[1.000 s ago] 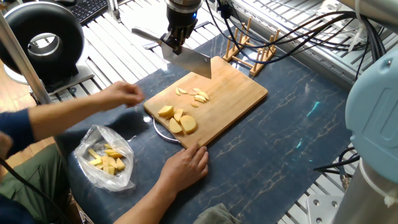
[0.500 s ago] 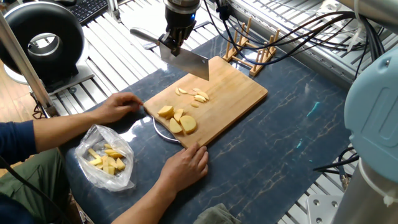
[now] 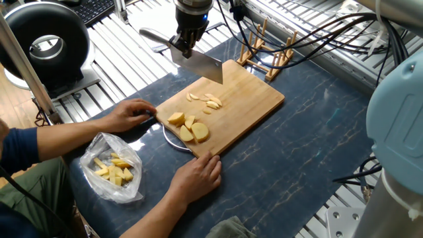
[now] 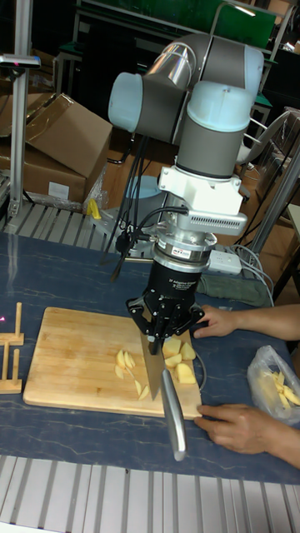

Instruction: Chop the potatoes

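The potatoes lie on a wooden cutting board (image 3: 251, 99) (image 4: 75, 358). Rounded chunks (image 3: 188, 127) (image 4: 181, 353) sit near its front left corner, and thin slices (image 3: 209, 101) (image 4: 129, 363) lie toward the middle. My gripper (image 3: 184, 46) (image 4: 164, 333) is shut on a cleaver (image 3: 201, 66) (image 4: 155, 371). It holds the blade in the air over the board's far left edge, clear of the pieces. The cleaver's handle (image 3: 153, 36) (image 4: 173, 420) sticks out sideways.
A person's hand (image 3: 132, 114) (image 4: 215, 321) grips the board's left corner, and the other hand (image 3: 198, 175) (image 4: 237, 426) rests at its front edge. A clear plastic bag (image 3: 114, 168) (image 4: 279, 387) holds yellow pieces. A wooden rack (image 3: 268, 56) (image 4: 10, 350) stands behind the board.
The person's far hand came down from hovering and now rests on the board's left corner. My gripper and the cleaver have barely moved.
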You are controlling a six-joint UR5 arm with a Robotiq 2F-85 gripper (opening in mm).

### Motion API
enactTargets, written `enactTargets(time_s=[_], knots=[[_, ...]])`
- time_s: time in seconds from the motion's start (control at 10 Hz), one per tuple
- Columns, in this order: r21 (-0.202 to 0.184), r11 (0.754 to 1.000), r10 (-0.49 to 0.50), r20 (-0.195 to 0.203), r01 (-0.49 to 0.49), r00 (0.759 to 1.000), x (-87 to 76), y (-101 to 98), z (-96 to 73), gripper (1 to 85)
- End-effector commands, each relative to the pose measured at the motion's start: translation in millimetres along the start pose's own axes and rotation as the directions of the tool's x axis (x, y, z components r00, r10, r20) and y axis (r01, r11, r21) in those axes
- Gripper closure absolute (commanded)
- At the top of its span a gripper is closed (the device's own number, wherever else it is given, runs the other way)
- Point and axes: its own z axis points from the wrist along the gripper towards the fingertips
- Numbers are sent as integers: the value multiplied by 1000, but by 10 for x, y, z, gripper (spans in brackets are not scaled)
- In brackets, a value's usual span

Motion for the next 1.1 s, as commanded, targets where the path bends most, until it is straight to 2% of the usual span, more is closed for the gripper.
enactTargets(time_s=[0.0, 0.2, 0.4, 0.7, 1.0], knots=[[-1, 1000, 9, 7, -9, 1000, -20, -3, -13, 847], [-22, 999, 29, -16, -30, 999, 44, 152, -37, 847], [-1, 999, 33, -25, -33, 999, 102, 230, -35, 847], [7, 1000, 19, -24, -19, 1000, 82, 158, -38, 847], [11, 1000, 6, -39, -6, 999, 124, 158, -29, 847]])
